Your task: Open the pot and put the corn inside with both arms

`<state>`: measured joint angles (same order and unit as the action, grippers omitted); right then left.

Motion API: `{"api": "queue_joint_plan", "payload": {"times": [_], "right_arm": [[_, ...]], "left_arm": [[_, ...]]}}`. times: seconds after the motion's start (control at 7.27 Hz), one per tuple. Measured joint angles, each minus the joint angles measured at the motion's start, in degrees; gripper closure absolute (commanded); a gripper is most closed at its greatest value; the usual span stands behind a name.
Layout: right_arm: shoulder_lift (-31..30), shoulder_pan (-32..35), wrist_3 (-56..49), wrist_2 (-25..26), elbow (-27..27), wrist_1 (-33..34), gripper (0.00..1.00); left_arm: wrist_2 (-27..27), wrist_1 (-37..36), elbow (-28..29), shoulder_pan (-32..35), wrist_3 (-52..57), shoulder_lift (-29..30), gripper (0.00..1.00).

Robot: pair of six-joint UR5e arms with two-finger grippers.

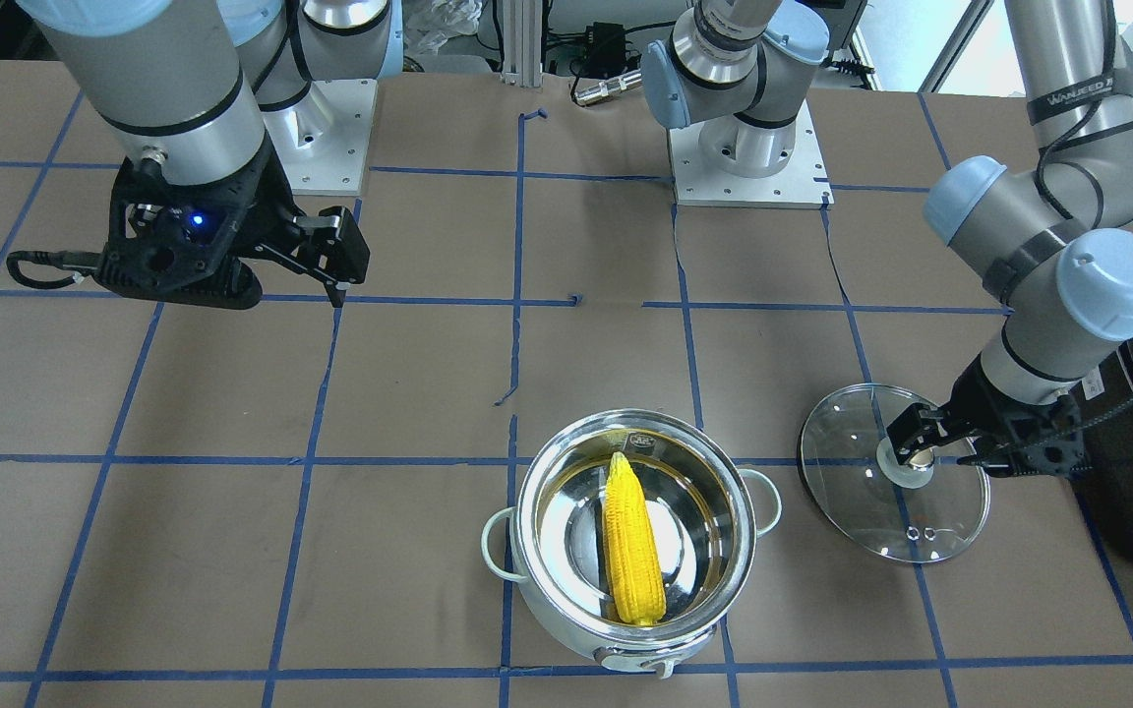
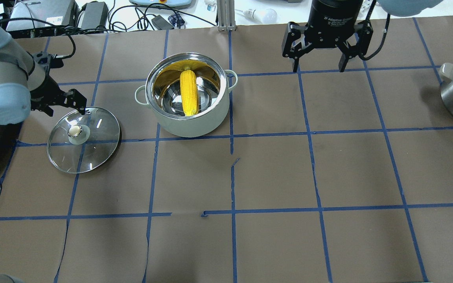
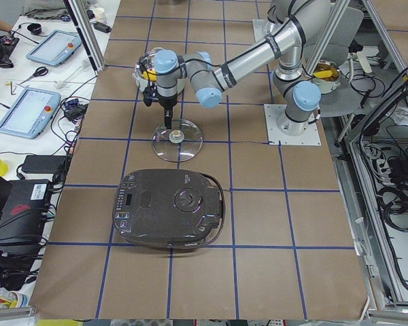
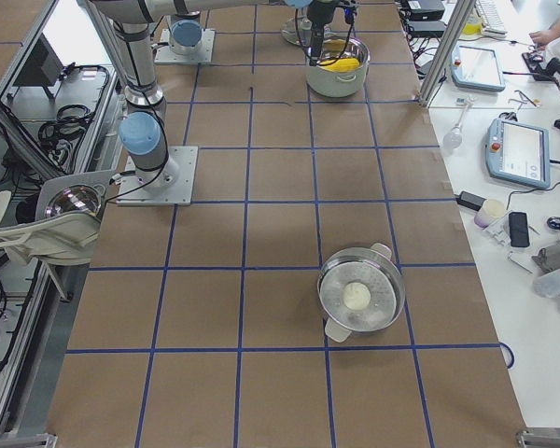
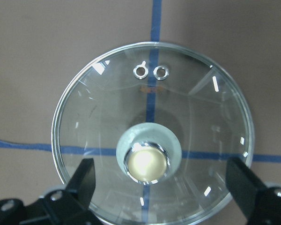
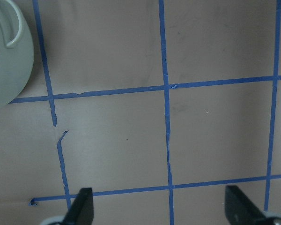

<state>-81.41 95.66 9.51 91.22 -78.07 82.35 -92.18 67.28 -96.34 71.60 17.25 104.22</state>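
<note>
The mint-white steel pot (image 2: pixel 187 118) stands open on the table, with the yellow corn (image 2: pixel 189 92) lying inside it, tip up against the wall. Both show in the front view, pot (image 1: pixel 616 644) and corn (image 1: pixel 633 546). The glass lid (image 2: pixel 92 145) lies flat on the table beside the pot. My left gripper (image 5: pixel 161 187) is open, its fingers apart well above the lid's knob (image 5: pixel 147 161); it also shows in the front view (image 1: pixel 935 447). My right gripper (image 2: pixel 320 65) is open and empty, raised well away from the pot; in its wrist view (image 6: pixel 160 211) mostly table lies below.
A black appliance (image 3: pixel 170 210) sits on the table beyond the lid, near the left arm. A second steel pot (image 4: pixel 359 299) with a white object inside stands at the table's right end. The pot's side (image 6: pixel 9 56) edges the right wrist view.
</note>
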Motion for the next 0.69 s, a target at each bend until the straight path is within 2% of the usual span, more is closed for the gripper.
{"api": "queue_joint_plan", "payload": {"times": [0.28, 0.41, 0.69], "right_arm": [[-2.09, -3.75, -5.81, -0.05, -3.35, 3.64, 0.00], [-3.34, -6.29, -8.77, -0.14, -3.89, 4.27, 0.00], [-5.18, -7.96, -10.28, -0.18, -4.74, 4.17, 0.00]], "left_arm": [[-0.05, 15.87, 10.66, 6.45, -5.46, -3.60, 0.00], [0.10, 19.60, 13.13, 10.08, -7.10, -6.19, 0.00], [0.21, 21.61, 14.15, 15.40, -7.93, -10.19, 0.00]]}}
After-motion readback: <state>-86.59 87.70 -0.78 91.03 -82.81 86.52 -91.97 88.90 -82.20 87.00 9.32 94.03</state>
